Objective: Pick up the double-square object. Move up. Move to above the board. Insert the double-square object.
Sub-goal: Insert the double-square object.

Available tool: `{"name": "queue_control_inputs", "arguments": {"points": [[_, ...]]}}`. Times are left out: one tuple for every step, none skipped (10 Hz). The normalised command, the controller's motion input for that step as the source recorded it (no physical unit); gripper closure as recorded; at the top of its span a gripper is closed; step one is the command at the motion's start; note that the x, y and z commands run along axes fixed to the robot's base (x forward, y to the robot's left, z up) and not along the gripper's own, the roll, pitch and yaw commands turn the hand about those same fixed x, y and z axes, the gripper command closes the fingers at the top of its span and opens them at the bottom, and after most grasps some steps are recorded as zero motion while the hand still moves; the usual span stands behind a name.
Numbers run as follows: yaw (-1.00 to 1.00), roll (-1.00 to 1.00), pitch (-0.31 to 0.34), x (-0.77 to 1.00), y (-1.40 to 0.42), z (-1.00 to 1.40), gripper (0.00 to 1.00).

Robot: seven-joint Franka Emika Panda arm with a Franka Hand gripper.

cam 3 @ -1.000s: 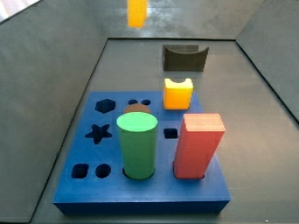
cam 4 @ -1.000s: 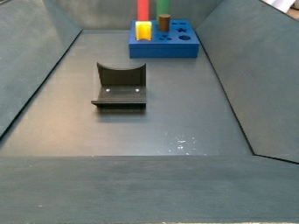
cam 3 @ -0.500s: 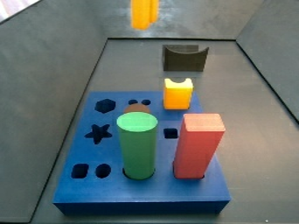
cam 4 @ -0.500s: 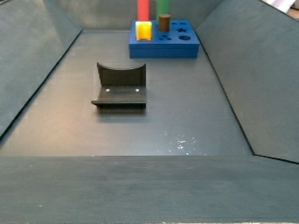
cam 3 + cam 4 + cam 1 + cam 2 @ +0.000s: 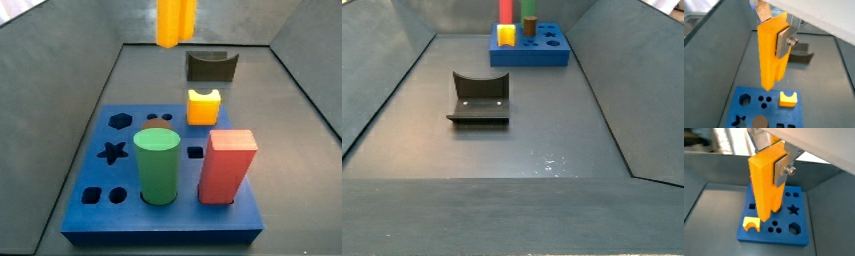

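Gripper (image 5: pixel 774 37) is clamped on the double-square object (image 5: pixel 771 55), silver finger plates pressing its upper part in both wrist views. The bar hangs upright in the air, clear of everything below.

In a side view its lower end (image 5: pixel 175 22) shows at the top centre of the frame, above the fixture (image 5: pixel 211 66) and behind the board (image 5: pixel 134 215). The gripper itself is out of frame there.

Step in hand, as I read it: the transfer to above the board. Pick and lift look done, insert not begun.

On the board: short yellow block (image 5: pixel 202 105) at the far edge, green cylinder (image 5: pixel 156 165) and red prism (image 5: pixel 227 165) nearer the camera. Star hole (image 5: pixel 114 153) sits at centre left of the frame.

In both wrist views the bar's lower end sits over the board's holes near the yellow block, (image 5: pixel 749 223) in a wrist view. Which cut-out takes this bar I can't tell from here; the holes are small and partly hidden behind it.

Next move calls for centring the bar over the matching hole, squaring its groove to the hole, then a straight descent. Main risk: clipping the yellow block.
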Motion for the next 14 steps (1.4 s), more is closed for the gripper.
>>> {"name": "queue_control_inputs", "arguments": {"points": [[-0.92, 0.00, -0.007, 0.07, -0.17, -0.18, 1.00], [-0.88, 0.01, -0.006, 0.13, -0.19, -0.19, 1.00], [-0.78, 0.02, 0.000, 0.25, -0.21, -0.20, 1.00], [-0.71, 0.02, 0.000, 0.32, -0.22, -0.21, 1.00], [-0.72, 0.02, 0.000, 0.31, -0.21, -0.21, 1.00], [-0.73, 0.03, -0.001, 0.30, -0.22, -0.23, 1.00], [-0.80, 0.05, -0.016, 0.21, -0.21, -0.27, 1.00], [-0.89, 0.05, -0.019, 0.10, -0.19, -0.30, 1.00], [-0.94, 0.04, -0.011, 0.05, -0.17, -0.28, 1.00], [-0.94, 0.04, -0.010, 0.04, -0.18, -0.28, 1.00], [-0.92, 0.05, -0.011, 0.05, -0.20, -0.30, 1.00], [-0.87, 0.07, -0.027, 0.09, -0.25, -0.40, 1.00], [-0.75, 0.17, -0.041, 0.21, -0.29, -0.62, 1.00], [-0.59, 0.23, -0.017, 0.34, -0.34, -0.73, 1.00]]}}
